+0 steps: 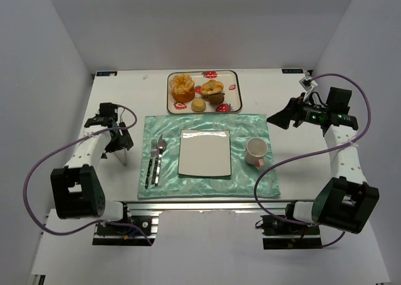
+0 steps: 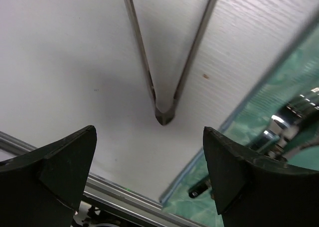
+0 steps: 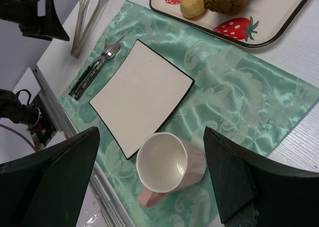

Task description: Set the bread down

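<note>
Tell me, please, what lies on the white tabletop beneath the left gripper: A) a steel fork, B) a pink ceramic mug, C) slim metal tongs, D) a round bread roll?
C: the left wrist view shows slim metal tongs lying below the open left gripper.

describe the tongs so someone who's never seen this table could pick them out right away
Find the green placemat in the middle of the white table. Just off its left edge, on bare tabletop below the open left end effector, lie the metal tongs. Unlike the cutlery on the placemat beside them, they are two thin arms joined in a V.
</note>
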Available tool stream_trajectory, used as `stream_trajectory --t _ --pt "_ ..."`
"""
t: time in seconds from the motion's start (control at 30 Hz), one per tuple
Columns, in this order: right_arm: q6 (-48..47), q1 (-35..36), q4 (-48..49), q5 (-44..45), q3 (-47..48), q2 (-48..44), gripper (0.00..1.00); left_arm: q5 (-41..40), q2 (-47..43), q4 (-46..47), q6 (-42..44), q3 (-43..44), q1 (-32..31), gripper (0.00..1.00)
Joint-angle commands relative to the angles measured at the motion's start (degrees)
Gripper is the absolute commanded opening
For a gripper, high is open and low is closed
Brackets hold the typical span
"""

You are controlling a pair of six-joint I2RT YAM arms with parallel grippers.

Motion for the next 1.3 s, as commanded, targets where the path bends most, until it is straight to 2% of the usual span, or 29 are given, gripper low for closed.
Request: stream_trajectory --t 0.0,0.07,0.2,0.57,0.67,0.77,0.8,0.9,1.07,1.13,1.27 --pt "1.27 -0.15 2.61 -0.86 -0.55 -1.51 0.89 -0.82 2.75 5.18 4.05 -1.35 2.22 0.97" --pt "1.36 -0.15 2.61 -0.78 -0.47 -1.42 0.89 2.42 3.72 11.05 5.55 -4.16 3.72 0.98" --pt "1.71 -0.15 2.17 -0.78 0.41 -0.72 0.89 6.65 10.21 15.38 6.26 -3.47 4.16 0.98" --pt "0.14 -0.41 0.15 1.07 2.17 0.25 0.89 3.14 21.03 20.93 6.26 1.98 6.00 0.95" --pt "-0.13 -0.85 -0.38 1.51 2.52 0.42 0.89 2.70 23.14 21.10 5.82 4.52 7.06 0.90" --pt "-0.13 -1.20 -0.29 1.51 2.44 0.42 0.90 3.31 23.94 20.93 5.03 5.06 7.85 0.75" --pt "-0.13 -1.38 -0.12 1.51 2.26 0.42 0.89 3.49 23.68 21.28 4.94 4.36 7.85 0.69" --pt "0.22 -1.55 0.32 1.42 2.08 0.51 0.89 5.07 21.31 22.94 4.41 1.73 7.76 0.66" --pt "0.57 -1.55 0.76 1.07 2.43 1.12 0.89 8.14 15.69 23.57 4.23 -0.04 7.76 0.48" --pt "0.66 -1.64 0.76 0.90 2.52 1.30 0.89 11.20 11.04 22.52 4.58 0.83 7.76 0.49" --pt "1.45 -1.64 1.72 0.46 1.91 1.57 0.89 14.74 4.61 17.42 4.15 4.60 7.59 0.63"
